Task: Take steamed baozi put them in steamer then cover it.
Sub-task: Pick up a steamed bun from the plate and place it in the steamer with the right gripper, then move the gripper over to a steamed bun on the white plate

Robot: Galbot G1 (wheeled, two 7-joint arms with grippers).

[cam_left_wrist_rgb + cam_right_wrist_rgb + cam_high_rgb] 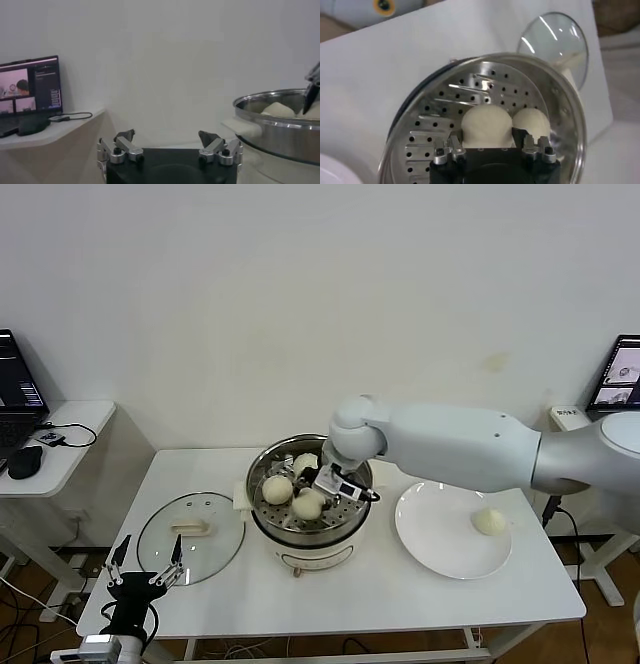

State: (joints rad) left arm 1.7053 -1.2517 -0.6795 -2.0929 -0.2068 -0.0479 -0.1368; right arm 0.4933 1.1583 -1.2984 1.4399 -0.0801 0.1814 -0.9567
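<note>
The steamer (300, 536) stands mid-table with three baozi on its perforated tray (440, 120). My right gripper (322, 492) reaches down into it and is shut on one baozi (487, 125), which rests on the tray between the fingers. A second baozi (532, 122) lies right beside it, and a third (305, 464) sits toward the back. One more baozi (489, 521) lies on the white plate (440, 544). The glass cover (190, 536) lies flat on the table left of the steamer. My left gripper (145, 569) hangs open and empty near the front left corner.
A side desk (60, 444) with a laptop and mouse stands to the left. The wall is close behind the table. From the left wrist the steamer's steel wall (280, 130) shows close by, with a monitor (30, 92) farther off.
</note>
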